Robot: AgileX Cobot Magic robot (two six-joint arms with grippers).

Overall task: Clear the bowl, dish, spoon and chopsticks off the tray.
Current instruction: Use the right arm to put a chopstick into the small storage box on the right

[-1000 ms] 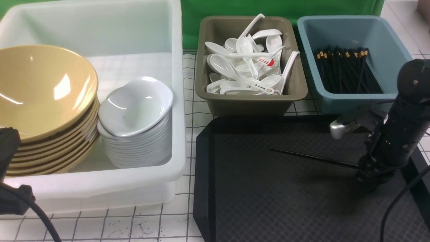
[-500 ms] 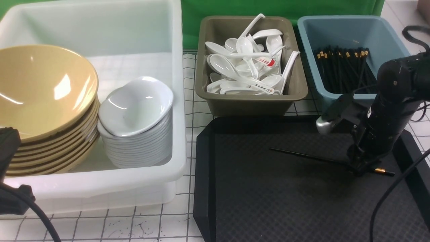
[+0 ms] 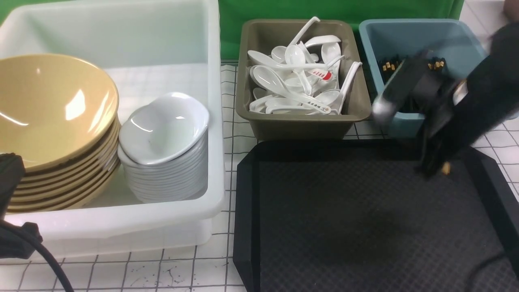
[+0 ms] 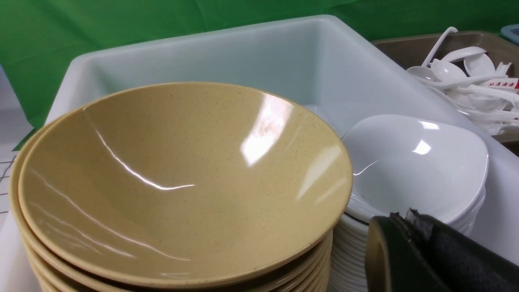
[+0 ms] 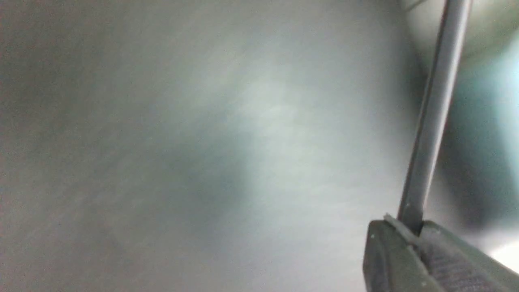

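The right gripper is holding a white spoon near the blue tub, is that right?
No, not a spoon. The right gripper holds a thin dark chopstick near the blue tub; the right wrist view shows the stick pinched between its jaws. The white spoons lie in the brown tub.

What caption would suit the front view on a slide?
Right gripper, motion-blurred, grips one thin black chopstick above the large black textured tray, near the blue plastic tub.
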